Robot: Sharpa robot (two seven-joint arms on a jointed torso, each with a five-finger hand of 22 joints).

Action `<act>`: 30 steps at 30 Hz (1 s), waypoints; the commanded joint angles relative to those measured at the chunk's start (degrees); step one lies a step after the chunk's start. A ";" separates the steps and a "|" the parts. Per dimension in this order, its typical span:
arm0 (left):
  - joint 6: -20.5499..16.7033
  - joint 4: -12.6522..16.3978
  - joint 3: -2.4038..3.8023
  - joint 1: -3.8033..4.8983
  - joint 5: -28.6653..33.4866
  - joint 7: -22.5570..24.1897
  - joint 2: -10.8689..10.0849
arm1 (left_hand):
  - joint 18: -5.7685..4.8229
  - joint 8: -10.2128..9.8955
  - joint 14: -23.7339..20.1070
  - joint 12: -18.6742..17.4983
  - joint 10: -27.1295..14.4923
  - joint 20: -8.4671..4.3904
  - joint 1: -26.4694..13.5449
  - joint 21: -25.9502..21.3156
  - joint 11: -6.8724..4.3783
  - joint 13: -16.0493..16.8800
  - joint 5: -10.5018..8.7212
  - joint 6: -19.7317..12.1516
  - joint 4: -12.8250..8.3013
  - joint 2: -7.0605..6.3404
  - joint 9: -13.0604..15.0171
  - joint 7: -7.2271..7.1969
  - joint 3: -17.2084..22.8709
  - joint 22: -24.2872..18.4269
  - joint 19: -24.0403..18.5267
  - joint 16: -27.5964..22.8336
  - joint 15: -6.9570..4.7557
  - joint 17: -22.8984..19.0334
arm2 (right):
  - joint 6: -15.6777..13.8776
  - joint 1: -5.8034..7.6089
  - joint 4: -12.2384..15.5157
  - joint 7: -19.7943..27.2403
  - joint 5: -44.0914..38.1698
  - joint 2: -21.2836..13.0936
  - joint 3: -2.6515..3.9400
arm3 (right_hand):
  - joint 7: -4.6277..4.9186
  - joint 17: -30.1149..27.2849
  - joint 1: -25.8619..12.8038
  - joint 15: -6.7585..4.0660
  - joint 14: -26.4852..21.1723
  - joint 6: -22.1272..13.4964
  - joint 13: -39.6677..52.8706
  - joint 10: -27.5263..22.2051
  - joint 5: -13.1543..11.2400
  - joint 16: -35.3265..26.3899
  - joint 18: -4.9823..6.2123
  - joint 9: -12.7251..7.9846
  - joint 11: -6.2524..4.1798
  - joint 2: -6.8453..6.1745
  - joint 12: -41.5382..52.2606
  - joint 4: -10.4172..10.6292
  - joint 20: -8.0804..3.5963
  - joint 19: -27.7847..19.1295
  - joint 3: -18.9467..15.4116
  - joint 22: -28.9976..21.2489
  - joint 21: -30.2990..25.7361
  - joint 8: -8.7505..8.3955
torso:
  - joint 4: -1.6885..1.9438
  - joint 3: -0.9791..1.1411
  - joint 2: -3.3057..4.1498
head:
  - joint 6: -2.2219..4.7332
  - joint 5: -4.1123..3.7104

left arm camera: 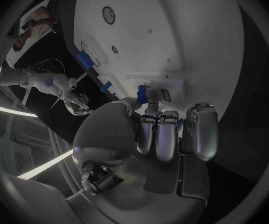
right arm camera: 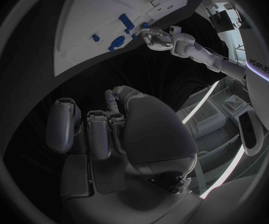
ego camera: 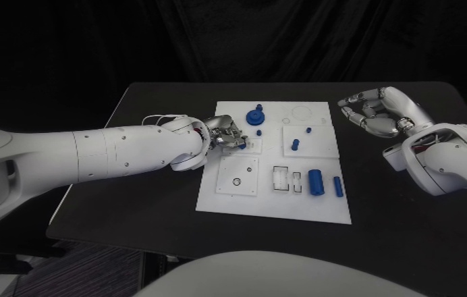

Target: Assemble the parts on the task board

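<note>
Left hand (ego camera: 226, 135) sits over the board's (ego camera: 233, 202) left edge, fingers curled on what seems a small blue part (left arm camera: 143, 94). Right hand (ego camera: 378, 111) hovers off the board's far right, curled, holding nothing.

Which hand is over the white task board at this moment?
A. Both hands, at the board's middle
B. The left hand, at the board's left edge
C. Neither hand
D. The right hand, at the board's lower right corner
B: the left hand reaches over the left edge of the task board and holds a small blue part, while the right hand is off the board's upper right corner, over the black table.
</note>
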 commanded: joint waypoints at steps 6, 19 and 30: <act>-1.52 0.58 -0.16 -0.18 0.03 1.30 -0.17 | -0.05 0.97 5.77 -0.03 5.89 -0.16 -0.92 -0.35 0.22 15.05 0.56 0.12 -4.80 -1.29 1.64 -0.21 7.64 9.64 0.21 0.15 0.20 15.09 | 0.05 -0.14 0.00 -0.91 -0.27 -0.04 0.05 | 0.03 11.83 -0.07 0.10 4.79 -0.28 13.82 4.66 0.22 -0.33 0.01 -0.10 0.34 -0.04 -0.14 -0.03 0.10 -0.28 0.46 7.05 -0.37 -0.33 | 0.00 -0.02 -0.02 | 0.01 -0.16; -8.92 2.00 -0.16 -0.19 -0.81 3.86 -1.10 | -0.07 1.17 5.77 -0.03 5.89 -0.13 -1.76 -0.32 0.28 15.05 -0.54 -0.08 -5.38 -2.03 1.58 -0.13 8.93 9.74 0.29 0.15 0.23 15.09 | -0.12 -0.14 -0.04 -0.85 -0.27 -0.08 0.05 | 0.03 11.79 -0.10 0.10 4.77 -0.29 13.79 4.63 0.23 -0.37 0.03 -0.11 0.35 -0.04 -0.15 -0.08 0.10 -0.32 0.52 7.02 -0.45 -0.34 | 0.06 -0.02 0.08 | 0.01 -0.23; -13.17 2.57 -0.18 -0.36 -6.81 4.48 -1.72 | -0.09 1.03 5.77 -0.03 5.89 -0.02 -3.14 -0.35 0.41 15.05 -4.43 -0.24 -4.88 -2.04 1.50 -0.03 9.70 9.86 0.36 0.15 0.35 15.09 | -0.40 -0.14 0.00 -0.77 -0.27 -0.10 0.05 | 0.04 11.76 -0.13 0.11 4.76 -0.32 13.75 4.58 0.23 -0.41 0.04 -0.11 0.35 -0.06 -0.18 -0.12 0.11 -0.34 0.55 7.00 -0.50 -0.35 | 0.03 0.00 0.05 | 0.01 -0.21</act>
